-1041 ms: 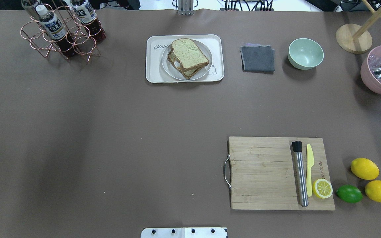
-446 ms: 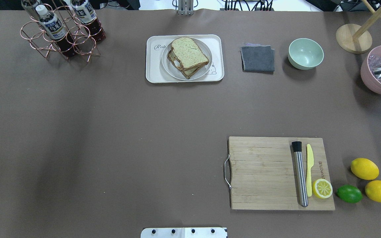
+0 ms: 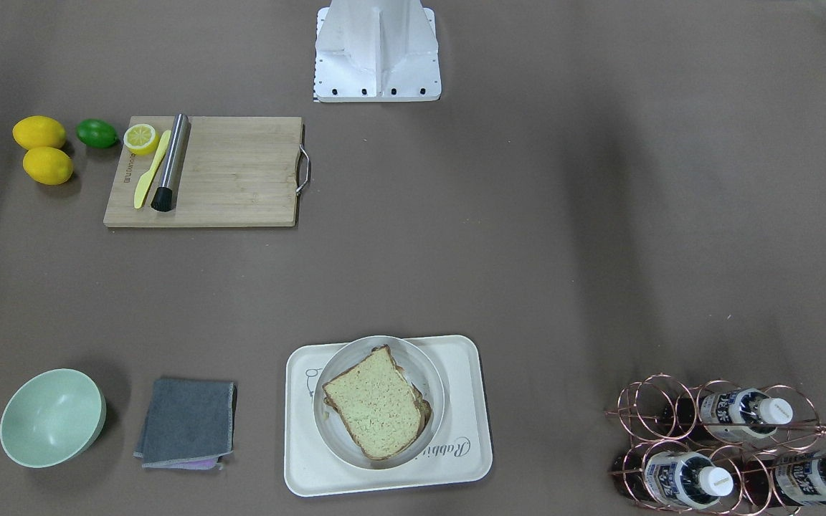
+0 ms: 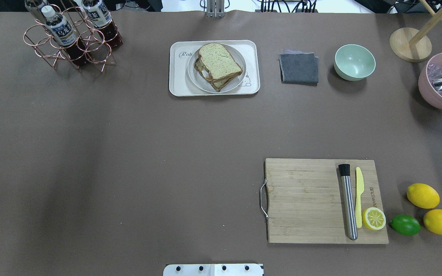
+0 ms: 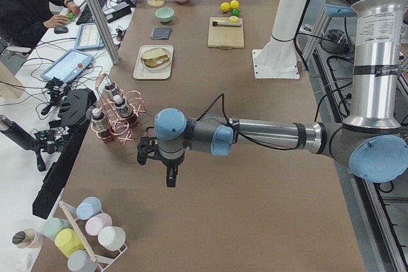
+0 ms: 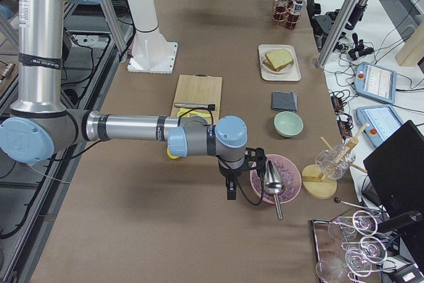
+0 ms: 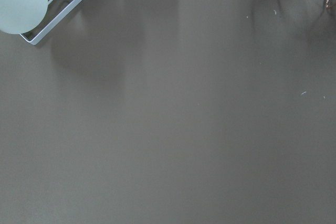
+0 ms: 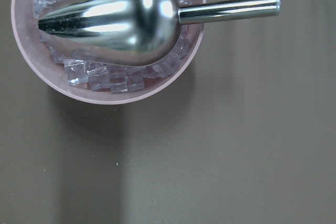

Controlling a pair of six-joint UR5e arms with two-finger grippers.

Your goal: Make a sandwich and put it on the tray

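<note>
The sandwich (image 4: pixel 218 63) (image 3: pixel 377 401), two bread slices stacked, lies on a round pale grey plate (image 4: pixel 195 78) that rests on the cream-white tray (image 4: pixel 176 83) (image 3: pixel 472 362) at the far middle of the table. No egg shows between the slices. My left gripper (image 5: pixel 171 179) hangs over bare table near the bottle rack, far from the tray. My right gripper (image 6: pixel 230 193) hangs beside the pink bowl at the other end. Both show only in the side views, so I cannot tell whether either is open or shut.
A wooden cutting board (image 4: pixel 305 199) carries a metal muddler (image 4: pixel 348 203), a yellow knife (image 4: pixel 359 195) and a lemon half (image 4: pixel 374 218). Lemons (image 4: pixel 423 195) and a lime (image 4: pixel 405 224) lie beside it. Also here: grey cloth (image 4: pixel 299 68), green bowl (image 4: pixel 354 62), pink ice bowl (image 8: pixel 107 85) with scoop, bottle rack (image 4: pixel 69 38).
</note>
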